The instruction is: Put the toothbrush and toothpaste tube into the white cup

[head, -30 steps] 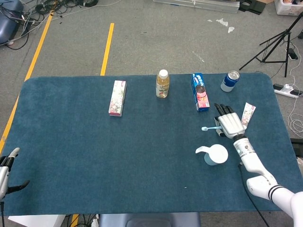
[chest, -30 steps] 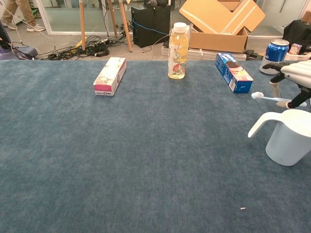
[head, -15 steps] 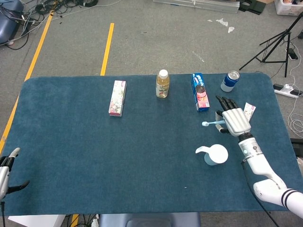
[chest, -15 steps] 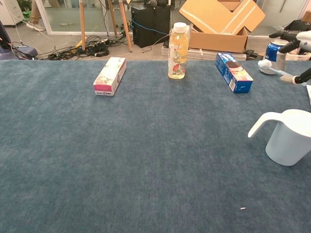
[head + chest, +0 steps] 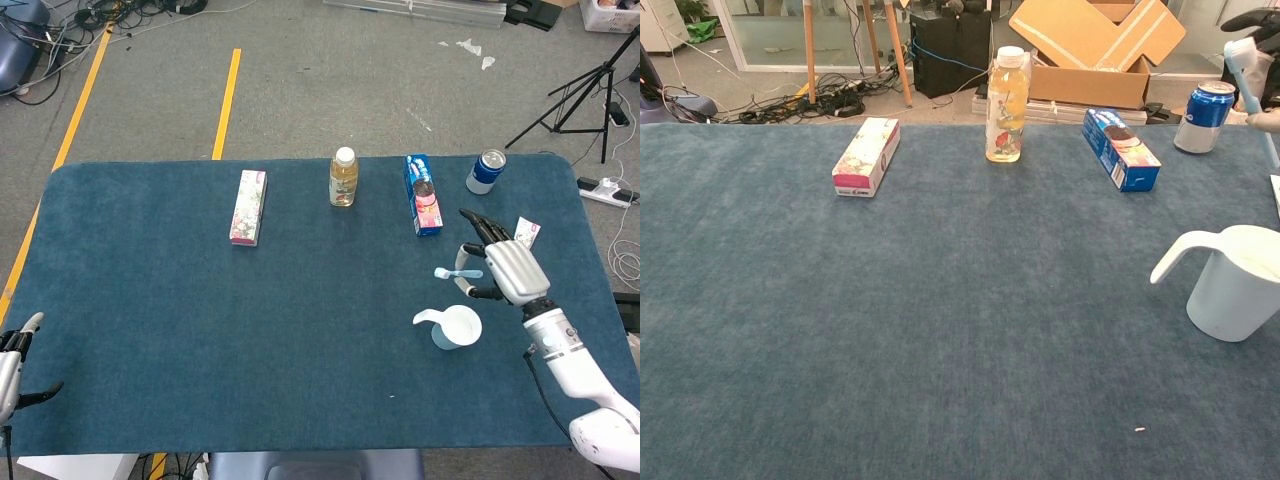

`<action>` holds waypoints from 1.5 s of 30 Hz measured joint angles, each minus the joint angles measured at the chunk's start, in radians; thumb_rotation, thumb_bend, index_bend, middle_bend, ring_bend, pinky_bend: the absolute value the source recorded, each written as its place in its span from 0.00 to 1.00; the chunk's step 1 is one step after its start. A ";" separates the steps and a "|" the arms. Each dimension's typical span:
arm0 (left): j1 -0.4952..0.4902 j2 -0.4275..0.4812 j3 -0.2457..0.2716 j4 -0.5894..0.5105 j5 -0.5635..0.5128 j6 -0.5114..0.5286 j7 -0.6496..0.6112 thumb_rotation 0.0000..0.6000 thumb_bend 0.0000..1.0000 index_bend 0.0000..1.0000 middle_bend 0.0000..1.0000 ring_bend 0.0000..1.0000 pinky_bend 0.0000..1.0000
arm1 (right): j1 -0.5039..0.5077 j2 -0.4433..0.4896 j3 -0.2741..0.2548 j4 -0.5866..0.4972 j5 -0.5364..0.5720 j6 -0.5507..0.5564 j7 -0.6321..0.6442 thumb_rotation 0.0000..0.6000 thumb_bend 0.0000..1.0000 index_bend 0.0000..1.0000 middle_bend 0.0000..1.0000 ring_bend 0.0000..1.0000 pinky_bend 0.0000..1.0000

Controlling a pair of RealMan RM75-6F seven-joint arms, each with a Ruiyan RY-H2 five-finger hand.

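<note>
My right hand [image 5: 508, 268] hangs above the table and holds the light-blue toothbrush [image 5: 458, 273] with its brush head pointing left. In the chest view the toothbrush [image 5: 1246, 68] shows high at the right edge, tilted, above the white cup [image 5: 1238, 285]. Seen from the head view, the white cup [image 5: 456, 326] stands upright just in front of the hand, handle to the left. The toothpaste tube [image 5: 527, 232] lies flat behind the hand, partly hidden by it. My left hand [image 5: 14, 362] is at the table's near left corner, fingers apart, holding nothing.
Along the far side stand a pink box [image 5: 248, 206], a juice bottle [image 5: 343, 177], a blue box [image 5: 423, 195] and a blue can [image 5: 487, 171]. The table's right edge [image 5: 598, 250] runs close to the tube.
My right hand has lifted the toothbrush off the table and carried it higher and nearer, toward the cup. The left hand has not moved.
</note>
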 measured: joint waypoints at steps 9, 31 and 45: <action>0.001 0.001 -0.001 -0.001 0.000 0.003 -0.003 1.00 0.00 0.06 0.23 0.21 0.28 | -0.023 0.052 -0.058 -0.071 -0.070 -0.032 0.158 1.00 0.25 0.59 0.02 0.00 0.12; 0.001 0.004 -0.002 -0.004 0.001 0.006 -0.007 1.00 0.00 0.06 0.23 0.21 0.28 | -0.022 -0.006 -0.159 0.078 -0.196 -0.057 0.497 1.00 0.24 0.59 0.02 0.00 0.12; 0.000 0.002 -0.001 -0.002 -0.001 0.002 -0.004 1.00 0.00 0.06 0.23 0.21 0.28 | -0.018 -0.034 -0.196 0.164 -0.230 -0.030 0.581 1.00 0.20 0.45 0.00 0.00 0.12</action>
